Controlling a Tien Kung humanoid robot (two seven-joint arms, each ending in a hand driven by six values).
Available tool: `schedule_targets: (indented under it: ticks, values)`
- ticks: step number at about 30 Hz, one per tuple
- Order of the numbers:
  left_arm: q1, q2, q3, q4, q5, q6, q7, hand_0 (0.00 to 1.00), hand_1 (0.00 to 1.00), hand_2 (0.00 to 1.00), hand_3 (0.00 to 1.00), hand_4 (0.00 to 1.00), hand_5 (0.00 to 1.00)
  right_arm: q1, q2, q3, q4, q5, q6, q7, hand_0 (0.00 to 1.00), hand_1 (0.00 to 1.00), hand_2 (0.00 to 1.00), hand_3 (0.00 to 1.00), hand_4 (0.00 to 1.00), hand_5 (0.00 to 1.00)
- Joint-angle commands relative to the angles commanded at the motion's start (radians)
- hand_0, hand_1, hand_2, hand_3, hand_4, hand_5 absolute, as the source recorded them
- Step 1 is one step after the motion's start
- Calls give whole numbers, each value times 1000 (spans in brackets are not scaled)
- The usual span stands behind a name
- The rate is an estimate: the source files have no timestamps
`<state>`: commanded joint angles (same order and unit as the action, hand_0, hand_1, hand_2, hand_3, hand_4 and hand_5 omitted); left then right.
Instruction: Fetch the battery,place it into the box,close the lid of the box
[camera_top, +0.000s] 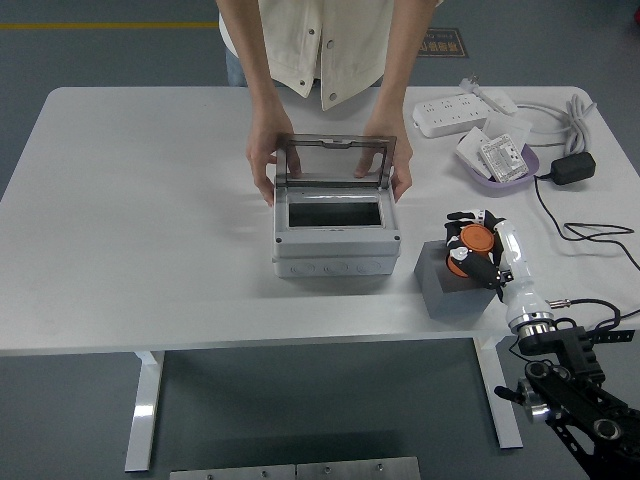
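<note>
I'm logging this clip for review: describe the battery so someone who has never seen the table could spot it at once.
Start at the grey box with its clear lid held open by a person's hands, mid-table. Just right of it sits a dark grey block. The battery is the round orange thing above that block, gripped in the robot's right hand; nothing else on the table is orange.

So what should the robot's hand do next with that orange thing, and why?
Probably lift the orange battery off the grey block and carry it left toward the box. The right hand is closed around the battery, which sits on top of the block. The box is open, its clear lid held up by a person's hands, and its opening looks empty.
</note>
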<state>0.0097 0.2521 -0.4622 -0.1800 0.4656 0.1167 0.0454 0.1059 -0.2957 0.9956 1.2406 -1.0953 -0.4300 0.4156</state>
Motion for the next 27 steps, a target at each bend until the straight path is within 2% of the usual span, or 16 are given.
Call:
schedule_targets:
  ticks: [2, 3, 8, 9, 14, 15, 20, 21, 27]
  values:
    - [0, 0, 0, 0, 0, 0, 0, 640, 723, 667, 630, 687, 416, 1, 0, -2, 0, 5, -4, 2, 554, 542, 533, 560, 518, 172]
    - [0, 0, -1, 0, 2, 0, 1, 640, 722, 667, 631, 685, 419, 1, 0, -3, 1, 6, -7, 3, 537, 510, 492, 494, 240, 158]
    - [1, 0, -4, 0, 7, 0, 1, 640, 722, 667, 631, 685, 419, 2, 0, -6, 3, 9, -17, 3, 537, 510, 492, 494, 240, 158]
    - [1, 0, -4, 0, 7, 0, 1, 640, 722, 667, 631, 684, 419, 2, 0, -7, 3, 9, -19, 2, 365, 392, 389, 350, 2, 149]
    - [2, 0, -8, 0, 12, 0, 2, 640, 722, 667, 631, 684, 419, 2, 0, -8, 4, 11, -27, -2, 365, 392, 389, 350, 2, 149]
    - [3, 0, -7, 0, 12, 0, 1, 640, 723, 667, 631, 682, 421, 2, 0, -9, 4, 12, -28, -3, 247, 306, 315, 303, 2, 13]
    - [4, 1, -5, 0, 12, 1, 0, 640, 723, 667, 631, 682, 421, 2, 1, -12, 3, 17, -34, -6, 247, 306, 315, 303, 2, 13]
    - [4, 1, -5, 0, 12, 2, 0, 640, 723, 668, 631, 683, 421, 2, 1, -13, 2, 17, -35, -7, 218, 257, 258, 248, 2, 2]
    - [6, 0, -10, 0, 19, 4, -1, 640, 723, 668, 632, 683, 420, 4, 2, -19, 2, 19, -42, -9, 217, 256, 253, 249, 2, 2]
